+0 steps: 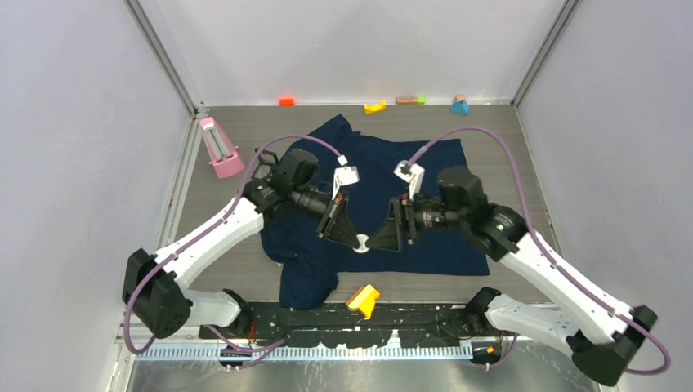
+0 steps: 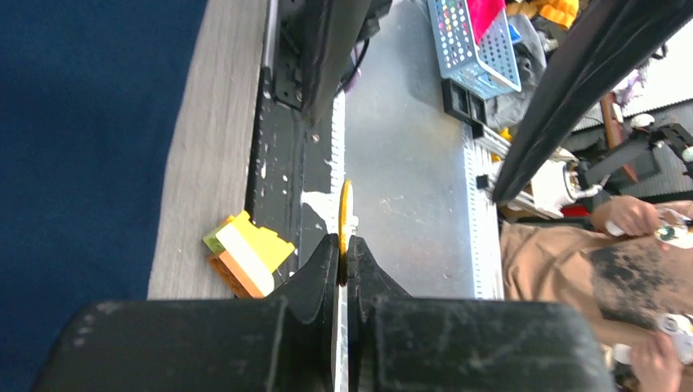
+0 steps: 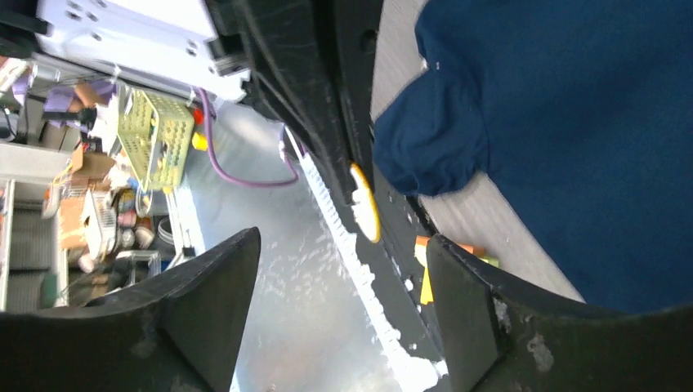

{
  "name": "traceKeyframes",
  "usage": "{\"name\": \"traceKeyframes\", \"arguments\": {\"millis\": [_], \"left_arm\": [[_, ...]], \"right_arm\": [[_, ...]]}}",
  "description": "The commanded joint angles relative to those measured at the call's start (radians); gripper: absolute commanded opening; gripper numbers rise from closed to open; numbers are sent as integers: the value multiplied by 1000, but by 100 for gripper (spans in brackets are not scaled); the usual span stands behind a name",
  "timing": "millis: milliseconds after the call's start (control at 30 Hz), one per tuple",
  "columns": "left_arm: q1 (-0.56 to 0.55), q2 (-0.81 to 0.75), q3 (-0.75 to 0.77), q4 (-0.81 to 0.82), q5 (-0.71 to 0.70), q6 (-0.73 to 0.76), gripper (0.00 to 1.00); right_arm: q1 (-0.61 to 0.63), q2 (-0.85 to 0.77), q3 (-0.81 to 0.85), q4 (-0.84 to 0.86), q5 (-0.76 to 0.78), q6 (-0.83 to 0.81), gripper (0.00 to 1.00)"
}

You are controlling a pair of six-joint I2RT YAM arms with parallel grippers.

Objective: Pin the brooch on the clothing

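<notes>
The brooch (image 1: 360,242) hangs high above the clothing (image 1: 425,188), a dark navy T-shirt spread on the table, between the two gripper tips. My left gripper (image 2: 344,245) is shut on the brooch (image 2: 346,212), which shows edge-on as a thin orange-gold disc sticking out past the fingertips. My right gripper (image 3: 342,241) stands open facing it, nothing between its fingers. In the right wrist view the brooch (image 3: 365,212) shows a pale back and yellow rim beyond the open fingers. The left gripper (image 1: 347,235) and right gripper (image 1: 377,241) nearly meet over the shirt's near half.
A yellow and orange block (image 1: 364,300) lies by the near table edge, next to the black base rail (image 1: 351,322). A pink object (image 1: 219,147) stands at the left. Small coloured blocks (image 1: 375,107) line the back wall.
</notes>
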Motion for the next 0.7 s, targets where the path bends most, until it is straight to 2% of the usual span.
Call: {"name": "traceKeyframes", "arguments": {"millis": [0,200,300,467,667], "left_arm": [[5,-120,-33,185,-55,-84,0],[78,-232,-141,474,-95,-271,0],[97,-239,-153,515,-80,-309,0],[97,-225,-153,545,-47,-329,0],[99,-218,-152,548,-21,-334,0]], "right_arm": [[2,-149,-26,147,132,35,83],[2,-277,-177,433,197,195,91],[3,-266,-218,514,191,247,91],[3,-206,-250,609,131,314,68],[4,-162,-263,697,119,349,54]]}}
